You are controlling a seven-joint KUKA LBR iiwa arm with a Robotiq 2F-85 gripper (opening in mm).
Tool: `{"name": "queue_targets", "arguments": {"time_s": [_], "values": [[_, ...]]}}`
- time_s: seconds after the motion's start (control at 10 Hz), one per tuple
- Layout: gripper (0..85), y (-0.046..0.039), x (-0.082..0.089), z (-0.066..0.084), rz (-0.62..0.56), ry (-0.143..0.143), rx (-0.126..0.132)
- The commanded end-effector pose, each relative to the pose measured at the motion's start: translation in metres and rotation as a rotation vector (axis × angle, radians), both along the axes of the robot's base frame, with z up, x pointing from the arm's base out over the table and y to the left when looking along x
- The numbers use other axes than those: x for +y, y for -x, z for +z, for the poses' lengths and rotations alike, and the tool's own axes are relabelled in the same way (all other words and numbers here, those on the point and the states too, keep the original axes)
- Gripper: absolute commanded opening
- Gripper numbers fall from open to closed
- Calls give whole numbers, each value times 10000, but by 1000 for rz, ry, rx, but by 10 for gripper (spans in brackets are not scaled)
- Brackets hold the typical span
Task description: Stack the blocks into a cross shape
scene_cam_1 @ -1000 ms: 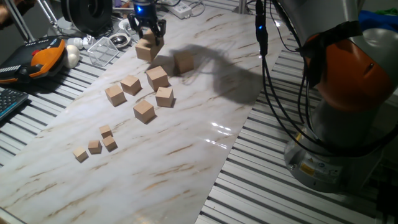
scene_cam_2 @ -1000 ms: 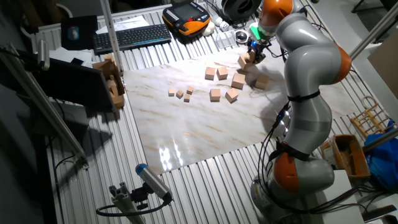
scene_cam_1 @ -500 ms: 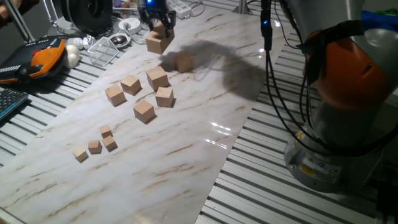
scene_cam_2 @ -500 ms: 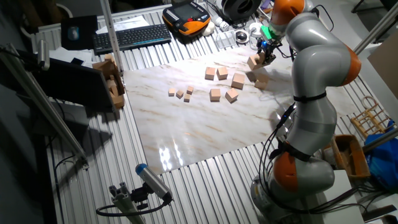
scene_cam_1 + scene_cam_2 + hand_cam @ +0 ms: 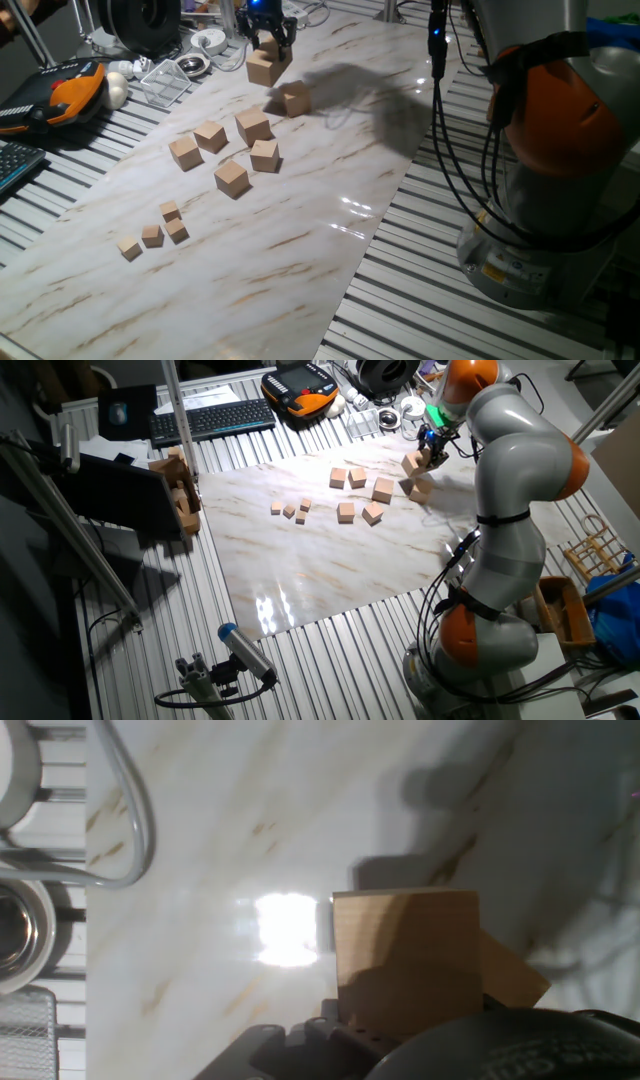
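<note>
My gripper (image 5: 268,45) is shut on one tan wooden block (image 5: 263,68) and holds it above the marble board at the far end. Just to the right of and below it, another block (image 5: 295,98) lies alone on the board. In the hand view the held block (image 5: 405,960) fills the lower middle, and a corner of the lone block (image 5: 512,976) peeks out behind it. Several more blocks (image 5: 253,126) lie loose in a cluster mid-board. The other fixed view shows the gripper (image 5: 430,448) with the held block (image 5: 411,462) above the lone block (image 5: 421,488).
Several much smaller cubes (image 5: 170,211) lie toward the near left of the board. An orange teach pendant (image 5: 70,88), a wire tray (image 5: 165,80) and a metal bowl (image 5: 192,66) sit off the board's far left. The robot's base (image 5: 560,200) and cables (image 5: 440,120) stand at the right.
The gripper has carried the block to the right along the far end of the board, and now hangs close over the lone block. The blocks on the board have not moved.
</note>
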State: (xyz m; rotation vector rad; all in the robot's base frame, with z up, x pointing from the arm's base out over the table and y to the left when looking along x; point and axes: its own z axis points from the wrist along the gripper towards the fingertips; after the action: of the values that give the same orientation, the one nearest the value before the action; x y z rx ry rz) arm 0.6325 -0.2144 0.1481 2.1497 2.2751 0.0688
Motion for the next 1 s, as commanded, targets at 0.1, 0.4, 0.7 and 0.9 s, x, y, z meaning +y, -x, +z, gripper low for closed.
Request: {"name": "queue_targets", "arguments": {"time_s": [0.1,0.4,0.7,0.9], "values": [[0,36,17,1,-1,-5,-4],[0,44,21,-26,-3,-8,-7],[0,44,21,-26,3,11,-31],[0,44,21,-26,-2,21,-48]]}}
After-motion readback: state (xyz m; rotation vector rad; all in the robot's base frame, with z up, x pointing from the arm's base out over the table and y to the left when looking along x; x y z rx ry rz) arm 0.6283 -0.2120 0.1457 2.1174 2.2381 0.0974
